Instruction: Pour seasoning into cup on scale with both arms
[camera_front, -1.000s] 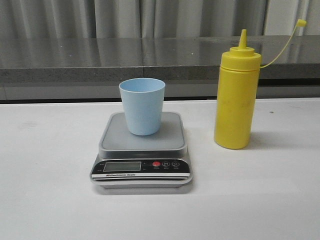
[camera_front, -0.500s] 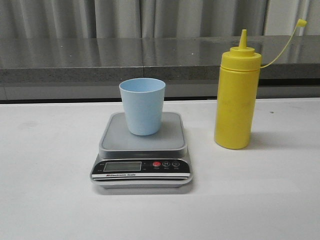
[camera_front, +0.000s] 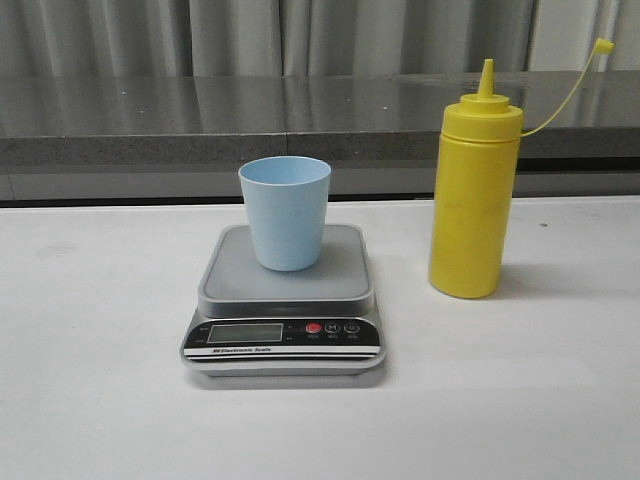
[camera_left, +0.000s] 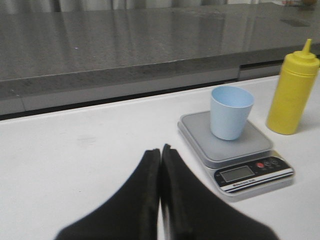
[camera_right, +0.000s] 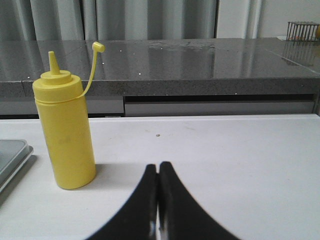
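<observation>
The pale blue cup (camera_front: 285, 211) stands upright on the silver-grey scale (camera_front: 284, 300) at the table's middle. The yellow seasoning bottle (camera_front: 473, 196) stands upright to the right of the scale, its cap (camera_front: 602, 45) hanging off on its tether. Neither gripper shows in the front view. In the left wrist view my left gripper (camera_left: 160, 149) is shut and empty, short and left of the scale (camera_left: 235, 147), cup (camera_left: 230, 112) and bottle (camera_left: 292, 95). In the right wrist view my right gripper (camera_right: 158, 166) is shut and empty, to the right of the bottle (camera_right: 65, 132).
A dark grey stone counter (camera_front: 200, 125) runs along the back edge of the white table (camera_front: 100, 350), with curtains behind it. A small wire basket (camera_right: 302, 29) sits on the counter far to the right.
</observation>
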